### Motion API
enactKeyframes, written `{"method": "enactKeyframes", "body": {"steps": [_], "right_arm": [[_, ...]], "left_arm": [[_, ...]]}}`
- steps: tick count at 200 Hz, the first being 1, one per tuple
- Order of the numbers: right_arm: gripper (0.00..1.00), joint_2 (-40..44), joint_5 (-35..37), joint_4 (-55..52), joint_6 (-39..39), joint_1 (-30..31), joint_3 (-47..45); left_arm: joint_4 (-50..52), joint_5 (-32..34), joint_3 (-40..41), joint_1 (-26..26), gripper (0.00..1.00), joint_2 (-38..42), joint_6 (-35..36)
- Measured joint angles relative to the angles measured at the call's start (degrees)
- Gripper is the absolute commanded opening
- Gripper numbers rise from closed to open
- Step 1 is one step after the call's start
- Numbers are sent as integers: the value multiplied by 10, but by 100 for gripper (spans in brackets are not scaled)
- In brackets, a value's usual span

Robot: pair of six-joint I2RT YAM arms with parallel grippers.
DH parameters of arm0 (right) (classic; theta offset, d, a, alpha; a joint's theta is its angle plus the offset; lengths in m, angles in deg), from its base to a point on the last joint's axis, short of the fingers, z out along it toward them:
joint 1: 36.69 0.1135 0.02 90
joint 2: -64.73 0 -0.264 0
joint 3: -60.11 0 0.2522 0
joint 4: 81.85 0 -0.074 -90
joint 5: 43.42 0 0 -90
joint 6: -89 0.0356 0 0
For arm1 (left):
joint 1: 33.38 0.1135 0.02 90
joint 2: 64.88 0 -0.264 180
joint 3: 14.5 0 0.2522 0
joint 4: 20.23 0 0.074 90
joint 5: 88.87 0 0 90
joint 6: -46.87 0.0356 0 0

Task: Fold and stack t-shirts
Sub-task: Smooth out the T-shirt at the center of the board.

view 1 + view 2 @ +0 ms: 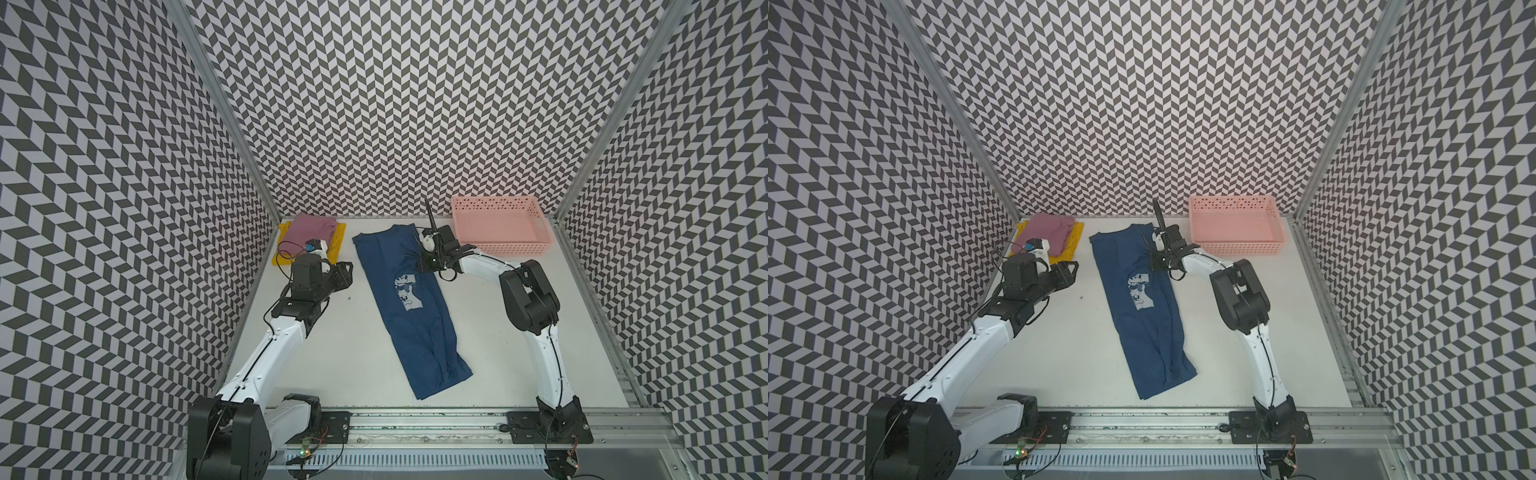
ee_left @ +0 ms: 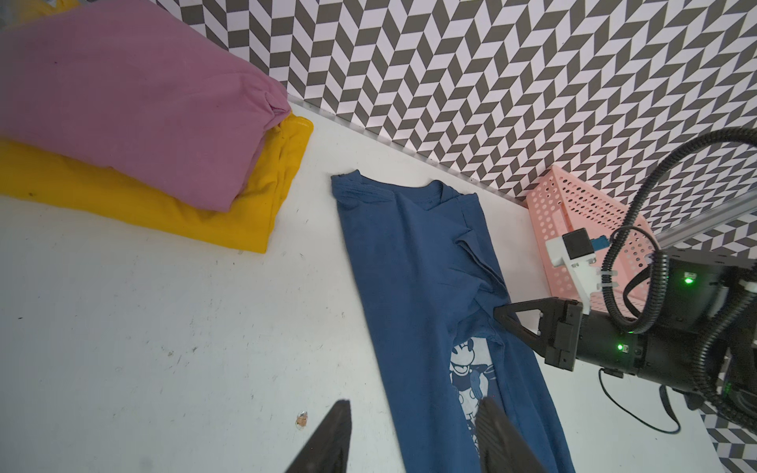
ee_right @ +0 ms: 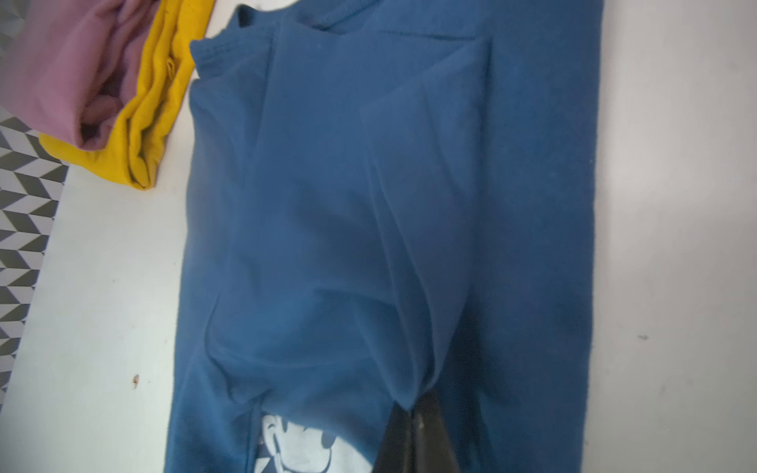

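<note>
The navy t-shirt (image 1: 411, 316) (image 1: 1142, 307) with a pale cartoon-mouse print lies as a long folded strip down the middle of the table. My right gripper (image 1: 419, 261) (image 3: 413, 405) is shut on a raised fold of the shirt's right edge near the print, and the cloth (image 3: 327, 204) puckers toward its tip. The mauve-pink t-shirt (image 1: 311, 230) (image 2: 123, 102) lies folded on the folded yellow t-shirt (image 1: 338, 239) (image 2: 164, 209) at the back left. My left gripper (image 1: 347, 274) (image 2: 414, 403) hovers open between that stack and the navy shirt (image 2: 418, 266), holding nothing.
A pink perforated basket (image 1: 498, 249) (image 1: 1237, 249) stands at the back right, just behind the right arm's wrist. Patterned walls close in the table on three sides. A small brown speck (image 2: 302, 418) lies on the table near the left gripper.
</note>
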Motion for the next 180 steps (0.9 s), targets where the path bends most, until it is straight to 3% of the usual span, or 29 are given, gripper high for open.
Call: {"method": "enactKeyframes", "body": {"steps": [76,132,145,168,180], "right_arm": [[0,52,4,1,0,-3,-6],[6,72,2,7,0,-8,-90],[17,72,0,7,4,-8,-109],[60,71,-4,6,7,-8,-122],[66,74,-7,12,6,-8,-120]], "left_arm": [[0,-4,0,0,52,0,0],[0,-5,0,0,52,0,0],[0,-5,0,0,52,0,0],[1,-5,0,0,52,0,0],[1,-6,0,0,52,0,0]]}}
